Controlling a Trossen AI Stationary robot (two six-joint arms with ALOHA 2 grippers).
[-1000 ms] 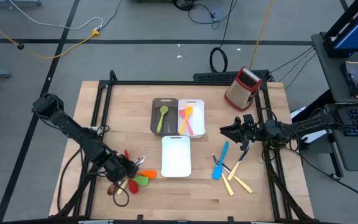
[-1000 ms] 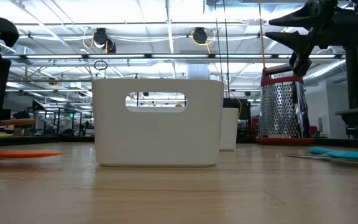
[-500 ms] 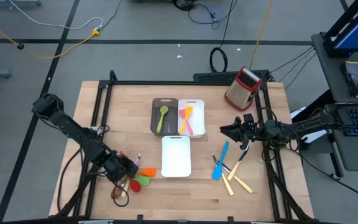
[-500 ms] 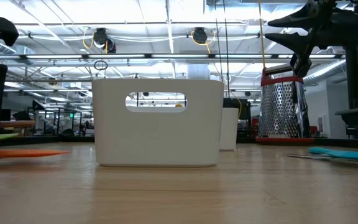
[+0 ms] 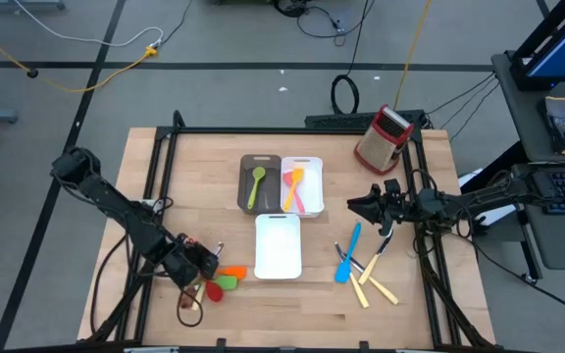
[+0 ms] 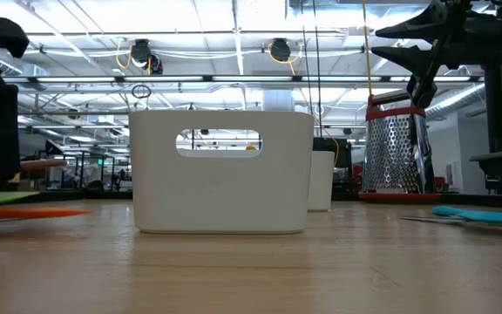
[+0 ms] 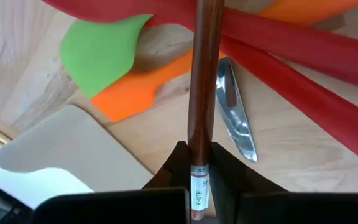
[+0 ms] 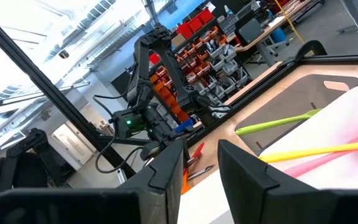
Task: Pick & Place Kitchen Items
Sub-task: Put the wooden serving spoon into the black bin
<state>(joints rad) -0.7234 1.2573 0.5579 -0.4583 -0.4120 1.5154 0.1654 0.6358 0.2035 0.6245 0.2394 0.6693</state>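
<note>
Left gripper (image 7: 197, 163) is working low over the utensil pile (image 5: 214, 284) near the table's (image 5: 204, 167) front-left corner, beside the white tray (image 5: 279, 245). In the left wrist view its fingers are pinching the brown handle (image 7: 202, 81) of one utensil, close to the handle's end. That handle is lying across red handles (image 7: 303, 68), an orange spatula (image 7: 145, 84), a green spatula (image 7: 101, 53) and a metal blade (image 7: 235, 118).

Right gripper (image 5: 357, 207) is waiting above the table's right side, fingers partly apart and holding nothing, with the blue spatula (image 5: 347, 253) and cream-handled knives (image 5: 373, 286) below and in front of it. A green spoon (image 5: 257, 183) is lying in the dark tray (image 5: 246, 162); orange and pink pieces are lying in the small white tray (image 5: 310, 163). Grater (image 5: 381, 137) is standing at the back right.

Judgement: the grip sits far from the head, so the utensil may droop or swing. A straight, slow lift should keep it from dragging the red handles it crosses; clear the pile before travelling toward a tray.

Writing: a white label (image 7: 199, 186) on the handle end reads roughly "K-LITE"; not fully legible.
</note>
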